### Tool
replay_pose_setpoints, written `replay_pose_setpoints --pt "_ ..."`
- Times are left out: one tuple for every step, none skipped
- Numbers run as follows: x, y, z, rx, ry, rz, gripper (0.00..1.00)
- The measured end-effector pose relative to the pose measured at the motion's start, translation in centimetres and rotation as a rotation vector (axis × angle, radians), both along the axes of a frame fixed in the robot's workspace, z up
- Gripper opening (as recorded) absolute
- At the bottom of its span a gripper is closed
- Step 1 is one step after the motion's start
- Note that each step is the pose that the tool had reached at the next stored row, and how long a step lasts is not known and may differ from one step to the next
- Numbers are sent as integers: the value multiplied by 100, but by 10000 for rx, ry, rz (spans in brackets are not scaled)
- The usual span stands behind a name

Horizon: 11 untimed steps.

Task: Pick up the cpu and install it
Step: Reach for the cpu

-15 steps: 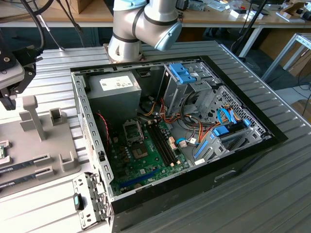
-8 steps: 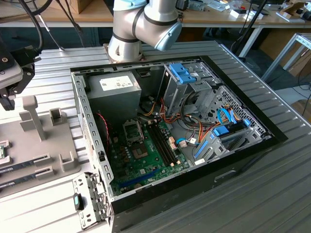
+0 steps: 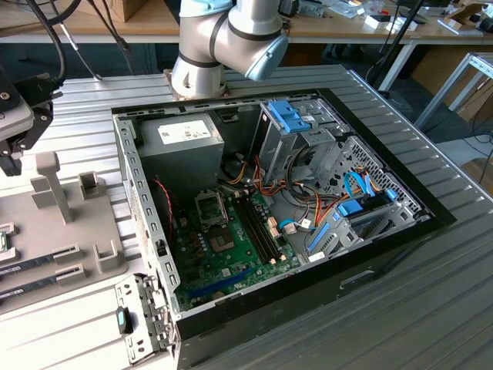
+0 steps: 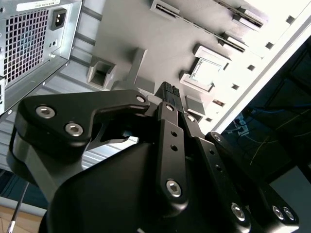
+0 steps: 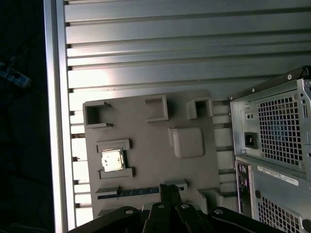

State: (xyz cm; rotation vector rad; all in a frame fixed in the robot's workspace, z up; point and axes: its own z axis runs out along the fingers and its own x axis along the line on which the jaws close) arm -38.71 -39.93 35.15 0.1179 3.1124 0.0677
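Cpu (image 5: 111, 160), a small flat square chip with a silvery metal top plate, lies flat in a framed recess of the fixture plate, apart from the gripper; around it, from the biggest thing down: the ribbed silvery metal table (image 3: 431, 308) carries everything; the open black-and-grey desktop computer case (image 3: 385, 245) lies on its side at the middle of the exterior view, its green motherboard (image 3: 231, 266) facing up; the silver-grey robot arm (image 3: 231, 31) stands at twelve o'clock from the case; the flat grey plastic fixture plate (image 3: 85, 231) sits at nine o'clock from the case, just beside its perforated metal wall; the black two-finger gripper (image 5: 168, 190) hangs over that plate, at about ten o'clock from the case, its fingertips pressed together with nothing between them; a long narrow memory stick with a blue-green edge (image 5: 129, 191) rests in a slot of the plate, just beside the chip's recess, and the fingertips show over one end of that slot.
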Motion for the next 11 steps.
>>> replay_pose_setpoints --pt "-2 0 0 -1 0 -1 11" --pt "-4 0 -1 0 0 0 11" --pt "-7 0 -2 0 0 -1 11" --pt "-15 0 -2 -1 1 -1 11" --pt "-19 0 -3 -1 1 0 11" --pt "-24 0 -3 -1 1 -1 11" --pt "-32 0 -4 0 0 -1 11" --pt "-38 0 -5 -1 1 -1 11" --pt "-45 0 -6 0 0 1 11" --pt "-47 0 -7 0 0 0 11" --pt "-52 0 -8 0 0 0 11"
